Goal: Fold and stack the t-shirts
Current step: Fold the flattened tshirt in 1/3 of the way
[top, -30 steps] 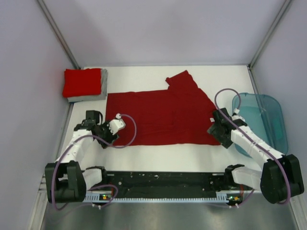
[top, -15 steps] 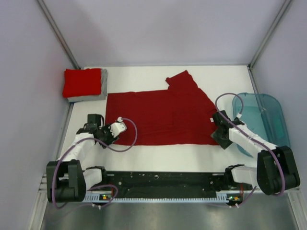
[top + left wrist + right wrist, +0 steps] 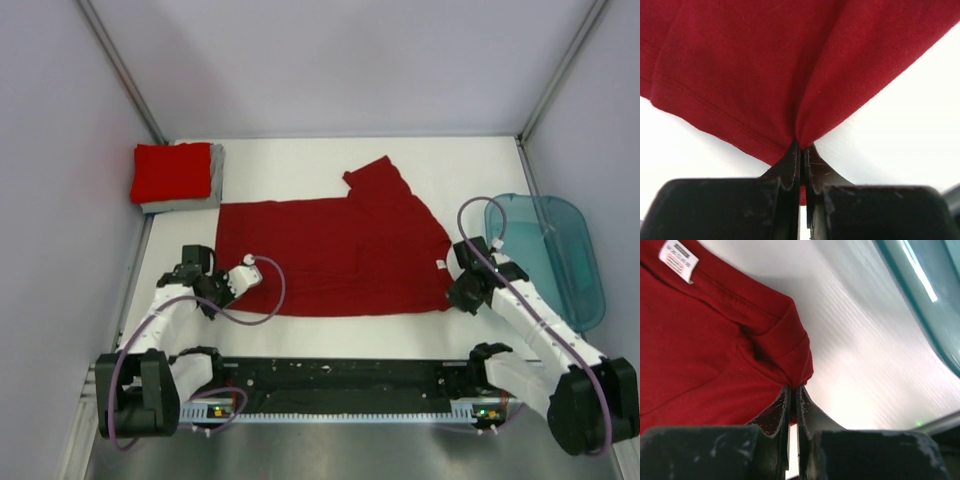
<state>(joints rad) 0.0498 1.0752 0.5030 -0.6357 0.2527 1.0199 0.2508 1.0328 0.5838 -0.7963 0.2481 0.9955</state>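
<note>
A dark red t-shirt [image 3: 335,255] lies spread across the middle of the white table, one sleeve pointing to the back. My left gripper [image 3: 216,291] is shut on its near left corner [image 3: 799,135], the cloth bunched between the jaws. My right gripper [image 3: 456,297] is shut on the near right corner [image 3: 796,377], beside the collar with its white label [image 3: 678,259]. At the back left a folded brighter red t-shirt [image 3: 171,171] rests on a folded grey t-shirt [image 3: 212,190].
A translucent teal plastic tub [image 3: 560,255] stands at the right edge, close beside my right arm; its rim [image 3: 920,305] shows in the right wrist view. Metal frame posts [image 3: 120,65] rise at the back corners. A black rail [image 3: 340,380] runs along the near edge.
Both grippers went from open to shut on the shirt's near corners. The shirt's near edge has been drawn slightly toward me, and the arms have moved nearer.
</note>
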